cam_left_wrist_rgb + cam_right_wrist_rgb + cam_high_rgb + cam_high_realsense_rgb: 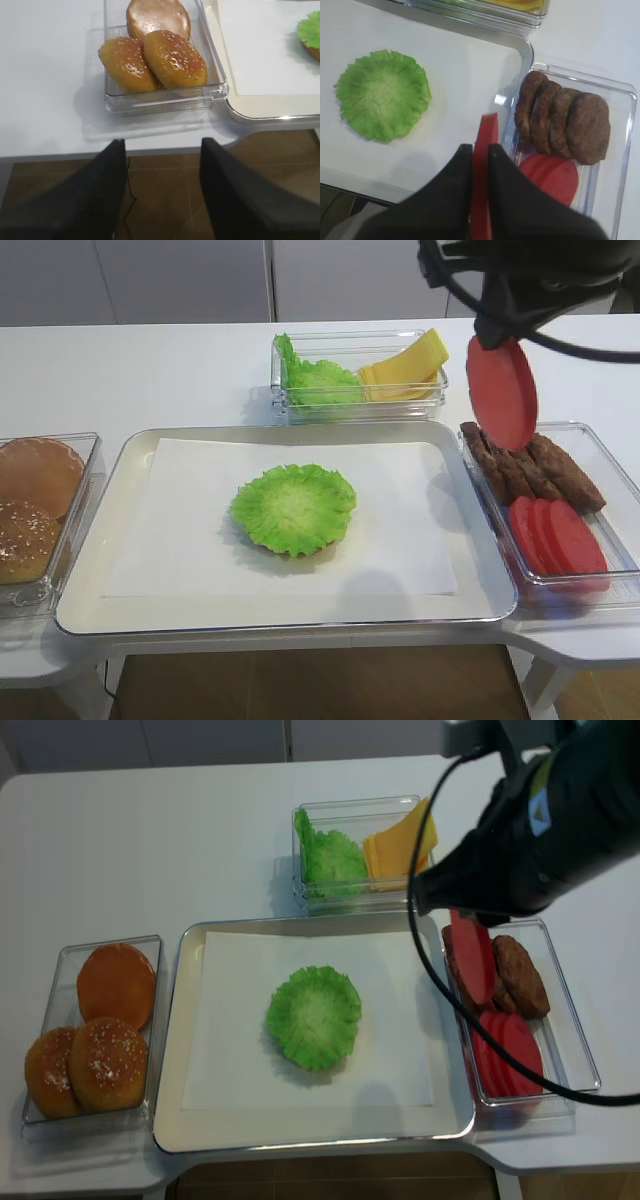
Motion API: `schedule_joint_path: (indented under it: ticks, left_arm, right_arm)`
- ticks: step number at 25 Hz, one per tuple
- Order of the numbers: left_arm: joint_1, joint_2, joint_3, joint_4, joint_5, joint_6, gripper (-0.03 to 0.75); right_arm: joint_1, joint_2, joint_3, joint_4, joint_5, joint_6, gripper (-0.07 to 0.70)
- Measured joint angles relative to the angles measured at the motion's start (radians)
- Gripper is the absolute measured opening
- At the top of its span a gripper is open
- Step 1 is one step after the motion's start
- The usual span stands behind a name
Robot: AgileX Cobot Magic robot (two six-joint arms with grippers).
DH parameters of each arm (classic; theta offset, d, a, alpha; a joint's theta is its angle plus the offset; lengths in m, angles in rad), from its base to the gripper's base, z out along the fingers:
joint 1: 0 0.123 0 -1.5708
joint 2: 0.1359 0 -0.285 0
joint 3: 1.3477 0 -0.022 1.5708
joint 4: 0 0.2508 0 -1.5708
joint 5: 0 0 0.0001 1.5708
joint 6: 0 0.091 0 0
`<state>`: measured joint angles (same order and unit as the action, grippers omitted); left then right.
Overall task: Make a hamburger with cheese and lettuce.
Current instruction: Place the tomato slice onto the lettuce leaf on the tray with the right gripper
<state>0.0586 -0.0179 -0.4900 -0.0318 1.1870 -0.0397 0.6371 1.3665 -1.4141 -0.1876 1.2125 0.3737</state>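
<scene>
Right gripper (pixel 480 150) pinching a tomato slice (pixel 502 391) edge-on, fingers (pixel 502 165) pressed on both faces; slice hanging upright above the right bin (pixel 606 458), over the patties (pixel 535 472) and not touching them. More tomato rounds (pixel 556 535) fanned at the near end of that bin. Left gripper (pixel 162 165) spread, nothing between the fingers (pixel 107 170), hovering off the table edge near the bun bin (pixel 165 97) (three buns (pixel 175 57) inside). Hamburger (pixel 294 508) on the paper (pixel 190 530) at tray (pixel 105 600) centre: lettuce (pixel 314 1017) topmost, brown base just peeking out at the near edge. Cheese (pixel 405 371) fanned in the rear bin (pixel 360 405), leaning on its right wall, beside spare leaves (pixel 315 380). Hamburger well apart from the held slice.
</scene>
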Motion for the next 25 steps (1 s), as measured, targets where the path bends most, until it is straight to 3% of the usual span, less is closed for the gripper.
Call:
schedule_joint_path:
  ticks: [4, 10, 25]
  left_arm:
    - [0.000, 0.000, 0.000, 0.000, 0.000, 0.000, 0.358]
    - [0.000, 0.000, 0.000, 0.000, 0.000, 0.000, 0.358]
    - [0.000, 0.000, 0.000, 0.000, 0.000, 0.000, 0.358]
  right_arm:
    - [0.005, 0.070, -0.052, 0.029, 0.004, -0.026, 0.057]
    - [0.116, 0.189, -0.101, -0.049, 0.004, -0.026, 0.056]
    - [0.222, 0.463, -0.212, -0.142, -0.097, -0.042, 0.056]
